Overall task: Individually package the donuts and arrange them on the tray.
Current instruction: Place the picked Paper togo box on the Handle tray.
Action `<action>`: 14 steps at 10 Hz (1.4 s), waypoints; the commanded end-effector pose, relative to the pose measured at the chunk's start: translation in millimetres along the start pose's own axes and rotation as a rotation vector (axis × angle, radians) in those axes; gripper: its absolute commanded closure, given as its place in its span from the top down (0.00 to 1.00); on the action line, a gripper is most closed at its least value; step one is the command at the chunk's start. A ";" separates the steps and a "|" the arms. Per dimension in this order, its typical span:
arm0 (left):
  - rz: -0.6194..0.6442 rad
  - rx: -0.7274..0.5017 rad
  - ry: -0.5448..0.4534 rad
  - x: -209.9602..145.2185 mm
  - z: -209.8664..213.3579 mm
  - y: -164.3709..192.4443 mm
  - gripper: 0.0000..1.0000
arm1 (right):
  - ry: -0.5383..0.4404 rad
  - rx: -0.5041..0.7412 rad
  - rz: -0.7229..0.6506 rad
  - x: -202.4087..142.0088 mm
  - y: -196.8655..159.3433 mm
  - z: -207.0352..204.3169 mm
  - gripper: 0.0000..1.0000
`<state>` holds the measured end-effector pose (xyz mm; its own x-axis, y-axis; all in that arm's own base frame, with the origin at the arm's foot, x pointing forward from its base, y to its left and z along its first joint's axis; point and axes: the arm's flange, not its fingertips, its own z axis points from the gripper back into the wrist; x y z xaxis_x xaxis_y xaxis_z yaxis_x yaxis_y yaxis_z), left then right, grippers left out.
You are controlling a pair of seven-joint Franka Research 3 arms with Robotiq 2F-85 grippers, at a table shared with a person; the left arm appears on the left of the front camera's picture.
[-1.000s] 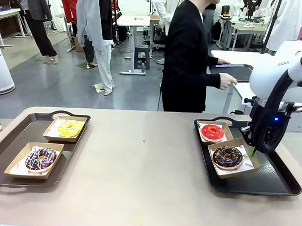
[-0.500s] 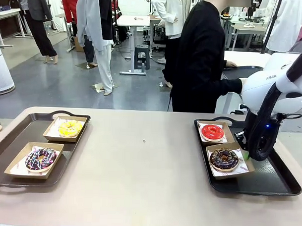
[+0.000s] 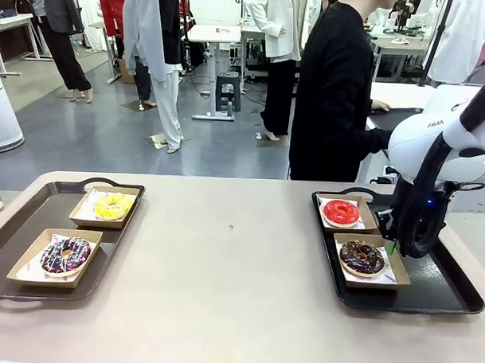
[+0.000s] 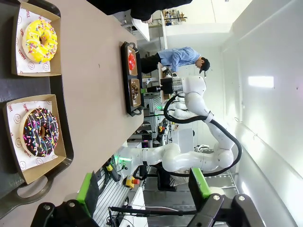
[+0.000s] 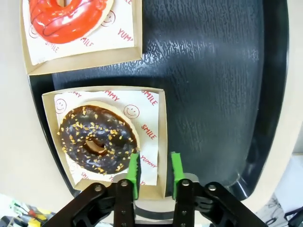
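Nearest on the beige bench (image 3: 223, 276), two black plastic trays with handles lie well apart, one at each side. On the left tray (image 3: 17, 233) the closer brown cardboard box (image 3: 55, 257) holds the chocolate donut with pink-white sprinkles (image 3: 65, 255); the box behind it holds the yellow-iced donut (image 3: 113, 206). From the left wrist camera the left arm's fingers (image 4: 143, 186) hang above the bench edge near these two, green pads spread wide with nothing between them.

On the right tray (image 3: 438, 292) the closer open cardboard box (image 3: 371, 262), lined with white printed paper, carries the dark chocolate donut with pale speckles (image 3: 362, 256). The right arm's black fingers (image 3: 392, 247) stand just beside this box's right wall. In the right wrist view one green pad (image 5: 134, 169) is inside that wall, over the paper and close to the donut, and the other pad is outside it, over the tray. The pads straddle the wall with a wide gap; they have let go of it.

Just behind, a second box holds the glossy red-iced donut (image 3: 341, 211). Beyond the bench a person in black (image 3: 333, 97) stands turned toward another table
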<state>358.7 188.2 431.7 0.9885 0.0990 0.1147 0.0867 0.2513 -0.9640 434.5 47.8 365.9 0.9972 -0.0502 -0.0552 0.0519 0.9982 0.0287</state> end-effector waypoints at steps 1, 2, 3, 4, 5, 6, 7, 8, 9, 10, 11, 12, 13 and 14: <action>-0.007 -0.005 -0.002 -0.5 1.0 -2.0 1.00 | -0.027 0.014 -0.024 -5.4 -2.9 9.1 1.00; -0.007 -0.005 -0.002 -0.5 1.0 -2.0 1.00 | -0.036 0.020 -0.024 -7.9 -4.8 13.4 1.00; -0.007 -0.005 -0.002 -0.5 1.0 -2.0 1.00 | -0.036 0.023 -0.024 -9.0 -5.9 14.6 1.00; -0.007 -0.005 -0.002 -0.5 1.0 -2.0 1.00 | -0.033 0.027 -0.021 -9.2 -6.9 14.8 1.00; -0.007 -0.005 -0.002 -0.5 1.0 -2.0 1.00 | -0.033 0.029 -0.018 -9.7 -6.7 14.4 1.00; -0.007 -0.005 -0.002 -0.5 1.0 -2.0 1.00 | -0.032 0.030 -0.013 -10.7 -6.1 14.9 1.00; -0.007 -0.005 -0.002 -0.5 1.0 -2.0 1.00 | -0.034 0.030 -0.009 -11.3 -6.3 15.4 1.00; -0.007 -0.005 -0.002 -0.5 1.0 -2.0 1.00 | -0.034 0.031 -0.006 -12.6 -5.9 15.9 1.00; -0.007 -0.005 -0.002 -0.5 1.0 -2.0 1.00 | -0.037 -0.009 -0.023 -14.7 -5.6 16.8 1.00; -0.007 -0.005 -0.002 -0.5 1.0 -2.0 1.00 | -0.037 0.008 -0.010 -4.8 -4.5 18.4 1.00; -0.007 -0.005 -0.002 -0.5 1.0 -2.0 1.00 | -0.037 0.008 -0.010 -4.8 -4.5 18.4 1.00; -0.007 -0.005 -0.002 -0.5 1.0 -2.0 1.00 | -0.037 0.008 -0.010 -4.8 -4.5 18.4 1.00; -0.007 -0.005 -0.002 -0.5 1.0 -2.0 1.00 | -0.037 0.008 -0.010 -4.8 -4.5 18.4 1.00; -0.007 -0.005 -0.002 -0.5 1.0 -2.0 1.00 | -0.037 0.008 -0.010 -4.8 -4.5 18.4 1.00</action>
<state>358.8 188.2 431.7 0.9885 0.0989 0.1147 0.0867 0.2513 -0.9640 429.8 43.3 384.9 0.9980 -0.0606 -0.0189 0.0613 0.9975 0.0354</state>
